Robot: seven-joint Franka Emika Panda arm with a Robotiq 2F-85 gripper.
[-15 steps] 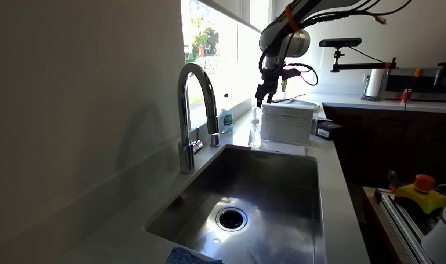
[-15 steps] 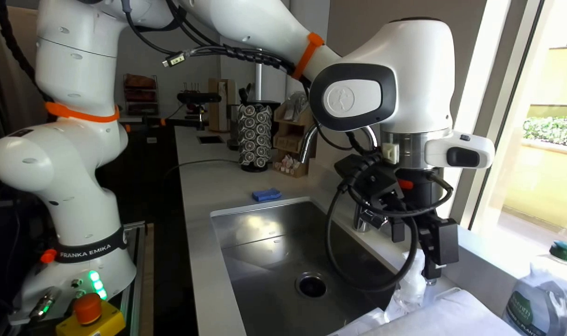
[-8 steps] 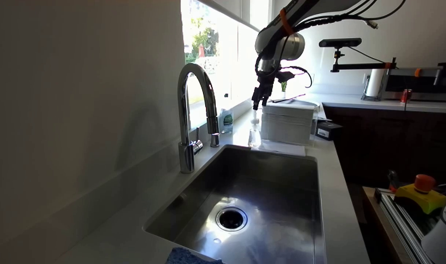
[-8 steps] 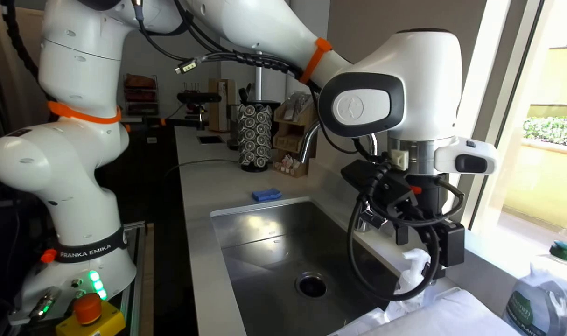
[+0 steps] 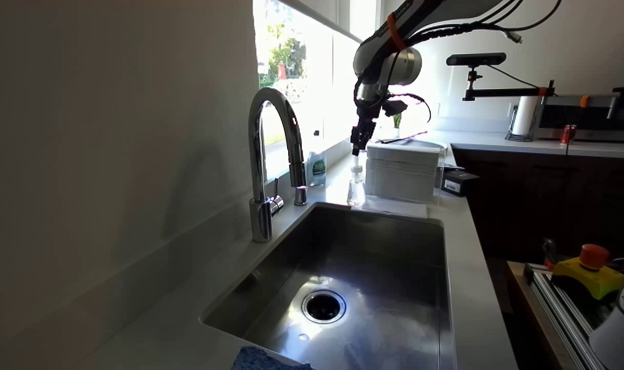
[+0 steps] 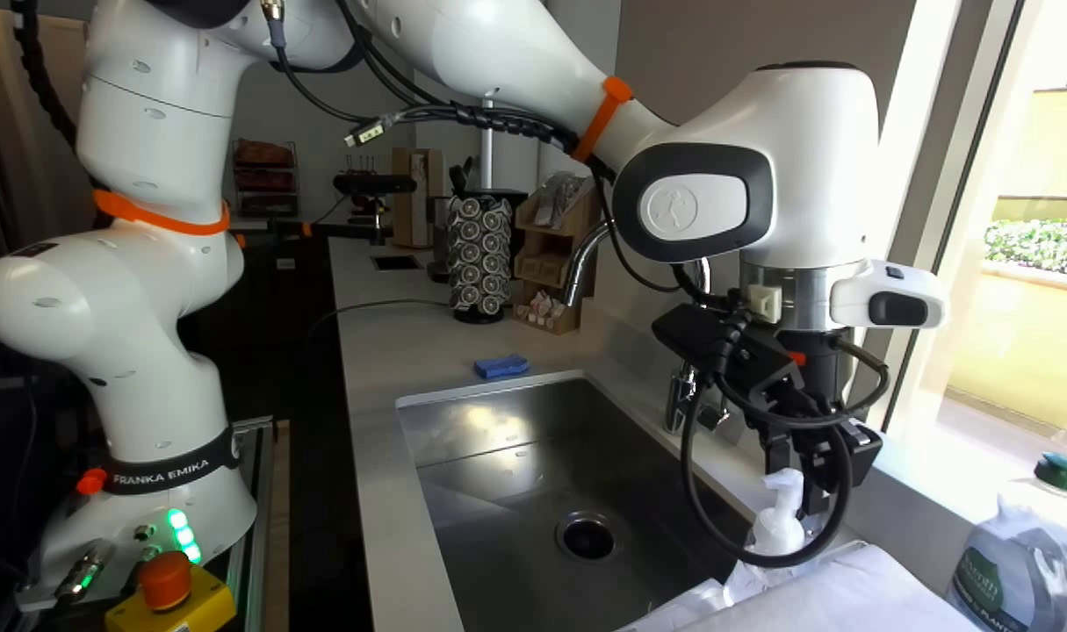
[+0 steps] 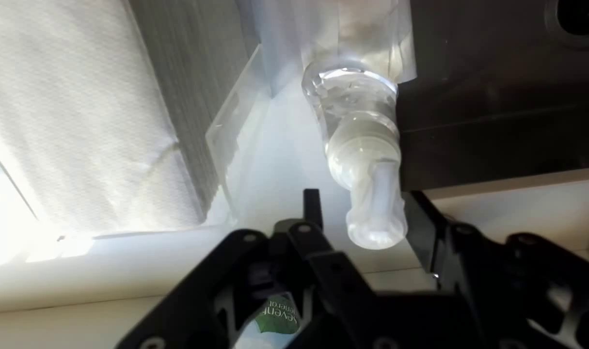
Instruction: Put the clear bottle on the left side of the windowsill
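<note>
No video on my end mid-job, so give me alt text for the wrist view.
Clear pump bottle seen from above, its pump head showing in the gap of the open gripper. White paper stack at left, dark sink at upper right.

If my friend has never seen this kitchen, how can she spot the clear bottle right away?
Find the big steel sink, then the white paper stack at one end. On the counter by the sink's corner, close beside that stack, stands the clear bottle. It has a white pump on top, unlike the green-capped bottle closer to the window.
</note>
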